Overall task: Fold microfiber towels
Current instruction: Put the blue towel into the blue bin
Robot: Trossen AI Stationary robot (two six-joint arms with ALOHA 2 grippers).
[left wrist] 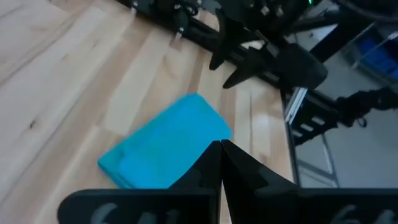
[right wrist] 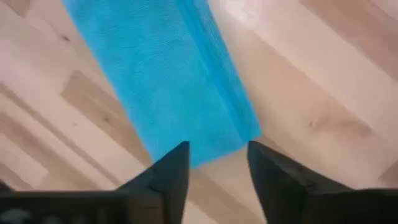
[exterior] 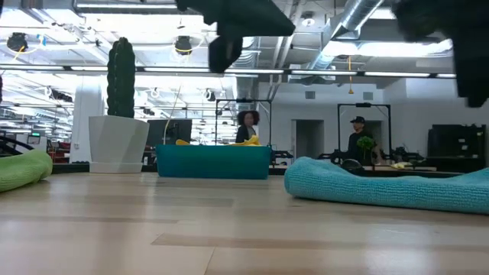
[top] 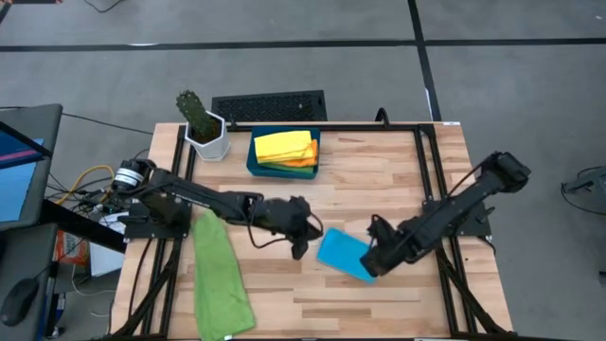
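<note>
Folded sky-blue towel (exterior: 397, 187) laid nearest low camera. Teal tray (top: 257, 163), table's 12 o'clock, filled with yellow towel (top: 282, 145) over orange towel (top: 305, 161). Right gripper (right wrist: 214, 163) fingers spread at blue towel's edge; left gripper (left wrist: 221, 152) fingers pressed together.

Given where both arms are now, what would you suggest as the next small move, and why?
Probably close the right tool on the near edge of the folded blue towel and carry it to the teal tray, where the yellow towel already lies. Its fingers stand open, just short of that edge; the left tool is shut beside it.

Blue towel (exterior: 397, 187) lies folded (green towel (exterior: 23, 169) far left).
</note>
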